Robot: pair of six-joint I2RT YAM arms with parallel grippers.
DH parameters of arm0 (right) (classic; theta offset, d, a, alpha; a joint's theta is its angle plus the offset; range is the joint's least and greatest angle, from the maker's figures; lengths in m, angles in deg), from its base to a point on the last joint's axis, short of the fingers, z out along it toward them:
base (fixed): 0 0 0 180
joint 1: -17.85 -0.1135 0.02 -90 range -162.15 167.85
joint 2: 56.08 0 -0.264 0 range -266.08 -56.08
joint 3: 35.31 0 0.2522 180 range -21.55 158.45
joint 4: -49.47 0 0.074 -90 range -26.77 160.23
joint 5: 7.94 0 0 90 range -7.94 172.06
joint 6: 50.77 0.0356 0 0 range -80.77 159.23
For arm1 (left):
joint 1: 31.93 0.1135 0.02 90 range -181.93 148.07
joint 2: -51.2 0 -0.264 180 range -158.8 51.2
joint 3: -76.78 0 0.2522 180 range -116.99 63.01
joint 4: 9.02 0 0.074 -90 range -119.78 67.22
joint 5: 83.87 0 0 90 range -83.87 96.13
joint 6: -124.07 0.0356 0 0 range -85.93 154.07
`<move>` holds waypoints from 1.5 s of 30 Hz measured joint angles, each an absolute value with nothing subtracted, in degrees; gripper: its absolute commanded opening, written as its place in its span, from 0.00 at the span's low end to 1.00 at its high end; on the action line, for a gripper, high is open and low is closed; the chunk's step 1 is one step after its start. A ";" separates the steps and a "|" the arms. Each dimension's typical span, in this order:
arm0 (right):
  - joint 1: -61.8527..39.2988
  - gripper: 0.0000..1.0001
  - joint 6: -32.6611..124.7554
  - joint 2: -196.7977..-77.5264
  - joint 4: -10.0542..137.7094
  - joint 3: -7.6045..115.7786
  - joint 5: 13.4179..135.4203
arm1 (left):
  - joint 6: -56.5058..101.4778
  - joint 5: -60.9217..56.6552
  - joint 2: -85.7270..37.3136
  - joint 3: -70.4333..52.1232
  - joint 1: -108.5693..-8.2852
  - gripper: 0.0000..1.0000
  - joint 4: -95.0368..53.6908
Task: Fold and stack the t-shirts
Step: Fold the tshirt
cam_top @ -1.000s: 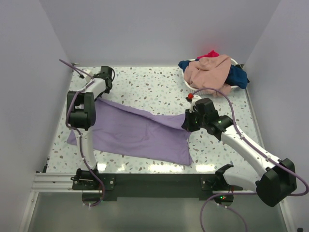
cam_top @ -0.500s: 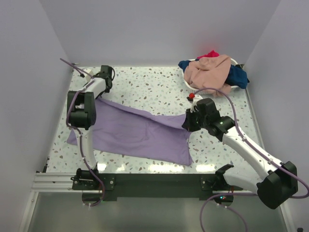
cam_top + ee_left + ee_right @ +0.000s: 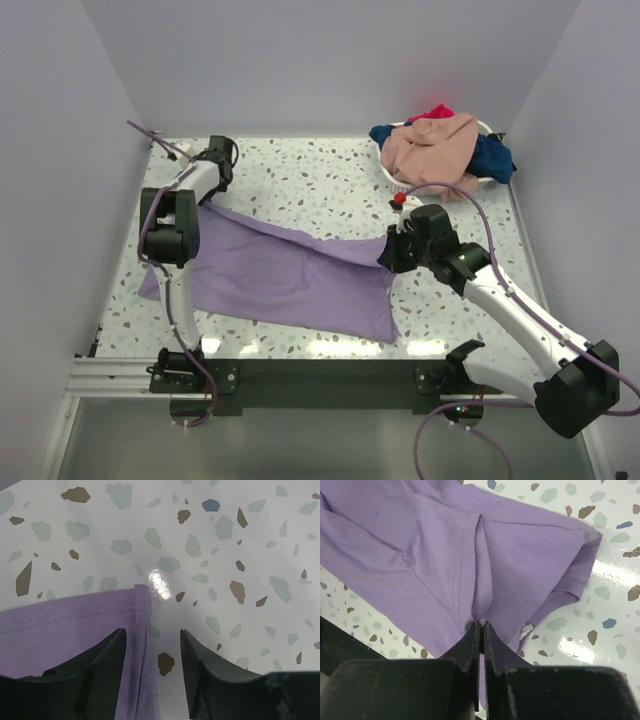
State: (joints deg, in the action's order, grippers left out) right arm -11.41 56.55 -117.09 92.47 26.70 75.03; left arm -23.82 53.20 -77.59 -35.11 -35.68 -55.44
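Observation:
A lavender t-shirt (image 3: 270, 275) lies spread across the near half of the speckled table (image 3: 320, 185). My right gripper (image 3: 385, 258) is shut on a pinch of its right edge, lifting a ridge of cloth; in the right wrist view the shirt (image 3: 470, 555) bunches at the closed right gripper (image 3: 481, 624). My left gripper (image 3: 212, 172) is at the shirt's far-left corner. In the left wrist view the left gripper (image 3: 152, 632) stands open low over the table, with the shirt's hemmed corner (image 3: 65, 630) running beneath the left finger and into the gap. Peach (image 3: 435, 145), navy (image 3: 492, 158) and red (image 3: 437, 112) t-shirts are heaped at back right.
The heaped shirts sit in a white oval basket (image 3: 410, 184) at the back right corner. Grey walls close in the table on three sides. A black rail (image 3: 320, 380) with both arm bases runs along the near edge. A cable (image 3: 145, 135) trails at back left.
The left gripper's jaws have narrowed over the shirt corner. The right gripper, still holding the cloth, has stayed almost still.

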 measured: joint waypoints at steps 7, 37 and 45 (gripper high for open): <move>-11.41 0.00 56.79 -117.05 92.40 26.55 75.03 | -23.06 52.43 -78.53 -36.62 -35.65 0.38 -55.90; -11.41 0.00 57.47 -117.07 92.53 25.57 75.05 | -12.61 47.78 -64.68 -18.96 -34.06 0.00 -43.73; -11.41 0.00 57.71 -117.07 93.45 25.06 75.56 | -11.78 47.69 -55.71 -8.88 -33.93 0.00 -39.66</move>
State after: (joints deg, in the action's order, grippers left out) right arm -11.41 57.71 -117.07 93.45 25.06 75.56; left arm -11.78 47.69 -55.71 -8.88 -33.93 -39.66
